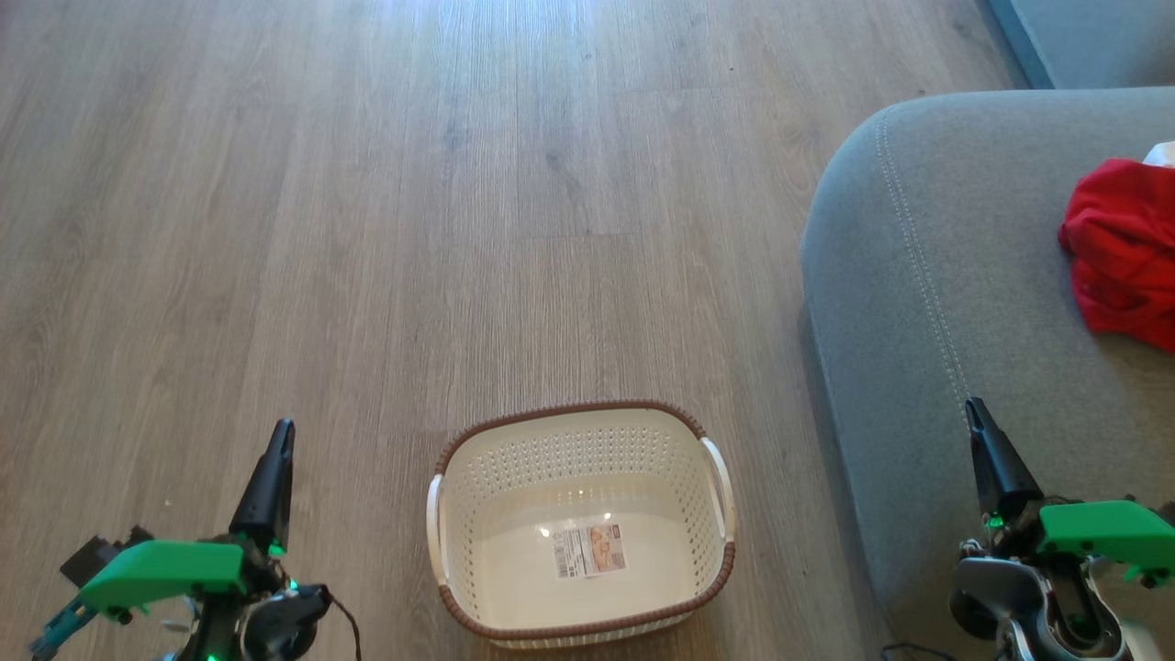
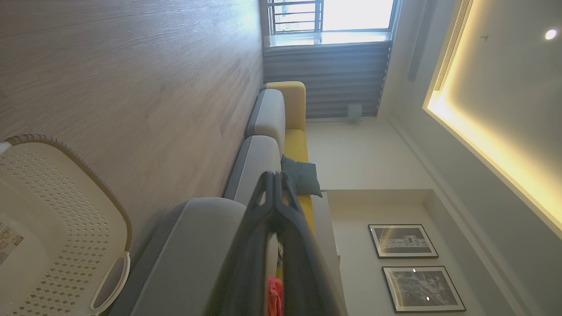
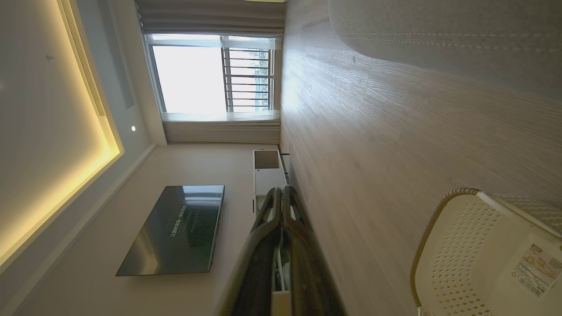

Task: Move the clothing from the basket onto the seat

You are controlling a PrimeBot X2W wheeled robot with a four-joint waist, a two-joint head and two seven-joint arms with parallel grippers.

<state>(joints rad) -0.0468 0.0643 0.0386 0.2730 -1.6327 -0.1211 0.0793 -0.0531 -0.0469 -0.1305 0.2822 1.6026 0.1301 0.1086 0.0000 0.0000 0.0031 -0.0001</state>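
Note:
The cream basket (image 1: 446, 542) with a brown rim stands on the floor in front of me, with nothing in it but a sticker on its bottom. The red clothing (image 1: 1122, 248) lies bunched on the grey seat (image 1: 927, 303) at the right edge of the head view. A strip of the clothing (image 2: 274, 296) peeks between my fingers in the left wrist view. My left gripper (image 1: 283, 433) is shut and holds nothing, left of the basket. Over the seat's front edge my right gripper (image 1: 973, 409) is also shut on nothing. The basket (image 2: 66, 228) (image 3: 474, 245) appears in both wrist views.
Bare wood floor (image 1: 441, 202) stretches ahead and to the left of the basket. The sofa runs on with grey and yellow cushions (image 2: 285, 114). A television (image 3: 175, 228) hangs on the far wall beside a low cabinet (image 3: 268, 175).

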